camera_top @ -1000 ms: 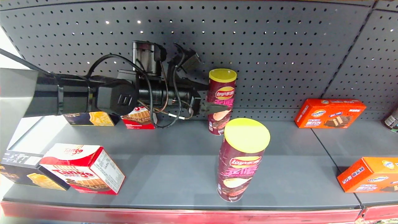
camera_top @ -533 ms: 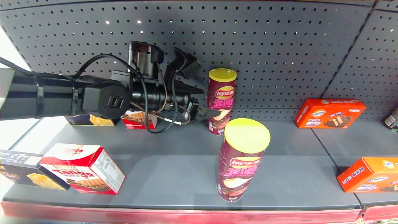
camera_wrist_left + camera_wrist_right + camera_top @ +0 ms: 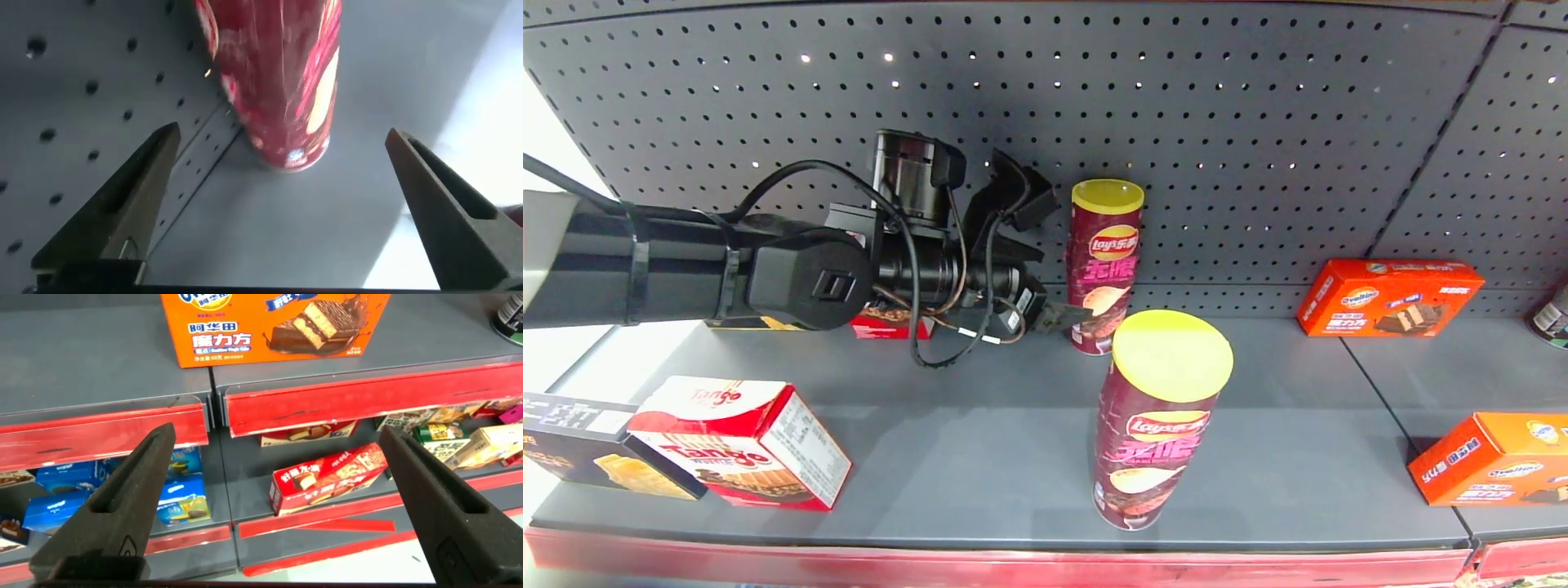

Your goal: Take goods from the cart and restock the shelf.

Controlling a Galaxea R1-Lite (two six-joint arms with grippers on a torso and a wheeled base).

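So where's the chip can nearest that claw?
In the head view the rear chip can stands upright by the pegboard, right of the open left gripper, behind the front chip can.

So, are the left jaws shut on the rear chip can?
No, the left gripper is wide open, jaws apart, and the rear chip can stands free, touching neither.

Rear chip can [image 3: 1104,269] & front can [image 3: 1160,425] upright on shelf [image 3: 980,457].

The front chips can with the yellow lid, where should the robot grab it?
Probably around the middle of the front can, coming level from the open front of the shelf. It stands upright, tall and round.
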